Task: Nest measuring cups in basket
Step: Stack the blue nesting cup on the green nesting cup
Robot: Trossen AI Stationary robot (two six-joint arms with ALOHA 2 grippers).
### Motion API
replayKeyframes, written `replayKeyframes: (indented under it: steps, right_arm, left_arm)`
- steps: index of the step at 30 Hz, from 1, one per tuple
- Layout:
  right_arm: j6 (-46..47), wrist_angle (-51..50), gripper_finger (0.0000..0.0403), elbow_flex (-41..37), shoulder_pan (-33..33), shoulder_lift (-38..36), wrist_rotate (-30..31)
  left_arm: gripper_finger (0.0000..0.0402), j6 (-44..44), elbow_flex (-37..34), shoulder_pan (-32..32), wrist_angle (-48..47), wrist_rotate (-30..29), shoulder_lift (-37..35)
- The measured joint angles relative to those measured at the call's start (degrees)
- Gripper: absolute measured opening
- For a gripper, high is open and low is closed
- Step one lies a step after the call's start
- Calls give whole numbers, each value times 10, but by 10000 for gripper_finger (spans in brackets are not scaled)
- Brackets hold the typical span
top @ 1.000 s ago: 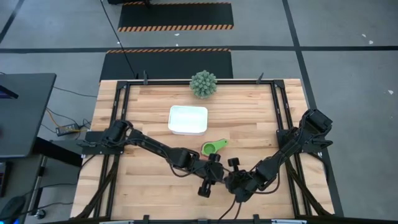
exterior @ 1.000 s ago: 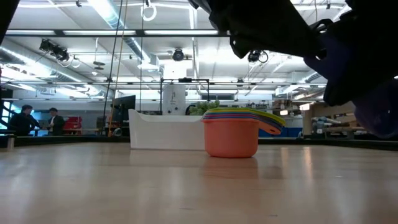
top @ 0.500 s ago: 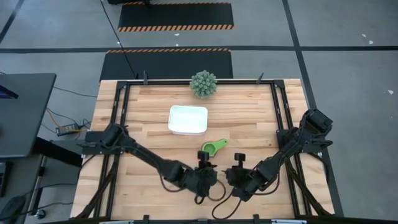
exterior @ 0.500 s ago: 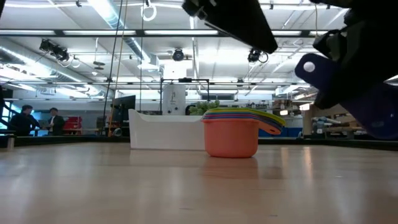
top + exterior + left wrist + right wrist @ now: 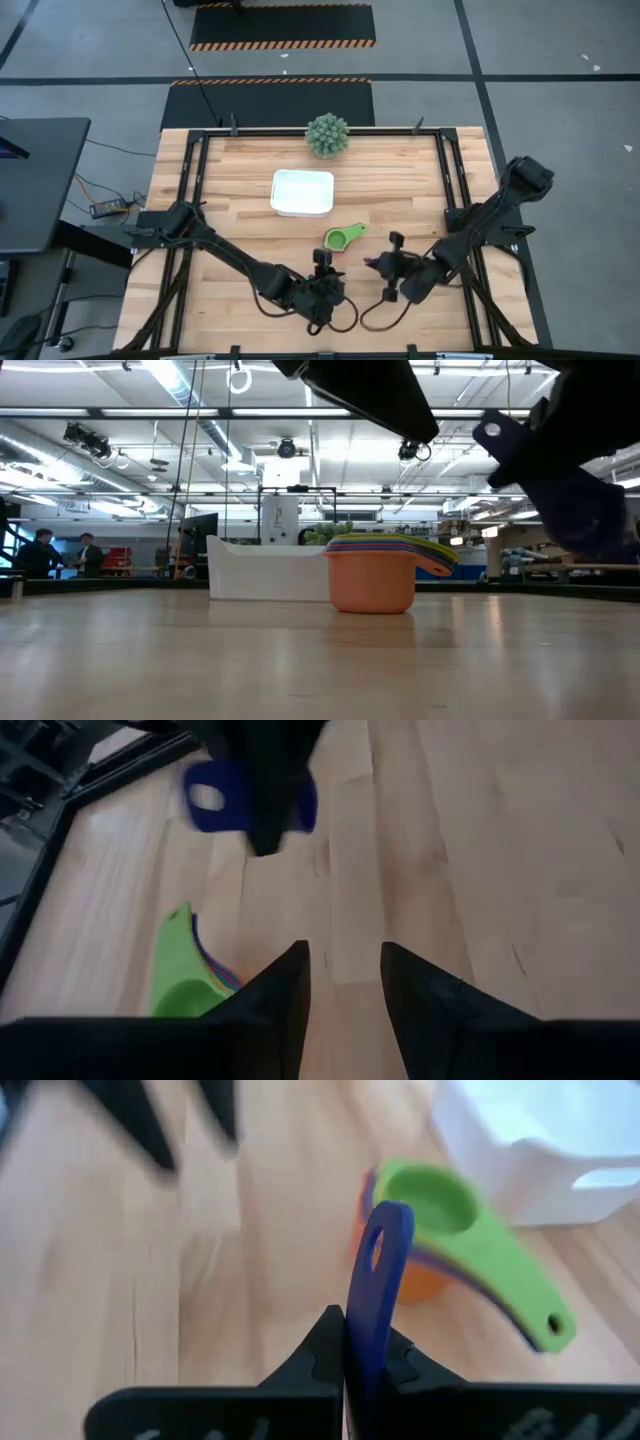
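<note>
The measuring cups [image 5: 343, 238] stand nested in one stack on the table, green on top, orange at the bottom [image 5: 372, 582], beside the white basket [image 5: 302, 192] and outside it. The dark blue cup [image 5: 383, 1255] is apart from the stack, held by my right gripper [image 5: 380, 265] to the stack's near right. My left gripper [image 5: 343, 975] is open and holds nothing, near the table's near edge [image 5: 322, 268], pointing toward the table's right side. It also sees the blue handle [image 5: 212, 798] ahead. My right gripper is shut on the dark blue cup's flat handle [image 5: 366, 1342], pinched edge-on between the two fingers. The handle's free end with its hole [image 5: 377, 1250] sticks out past the fingertips. The cup is lifted clear of the table [image 5: 492, 434]. The fingers hide its bowl.
A spiky green ball-shaped plant [image 5: 327, 135] stands at the far edge behind the basket [image 5: 262, 570]. Black frame rails run along the table's left and right sides [image 5: 455, 180]. Bare wood lies left of the stack and basket. People stand far off in the room [image 5: 40, 552].
My right gripper, keeping hold of the dark blue cup, has risen and moved toward the table's right and far side, turning so that the handle stands higher. My left gripper has drawn back from the right gripper and turned to point toward the table's right side.
</note>
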Motion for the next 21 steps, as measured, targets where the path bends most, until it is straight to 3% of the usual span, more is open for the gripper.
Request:
replayKeyframes:
  steps: [4, 10, 16, 21]
  right_arm:
    - [6, 173, 13, -77, -9, -40, 55]
    - [20, 439, 14, -167, -33, -54, 103]
    - [16, 699, 15, -220, -77, -36, 41]
    - [29, 761, 15, -223, -115, -27, -37]
  left_arm:
    - [130, 8, 0, 5, 7, 1, 0]
    - [130, 128, 0, 7, 11, 0, 0]
    - [130, 355, 0, 7, 44, -43, 0]
    - [130, 571, 0, 11, 91, -67, 0]
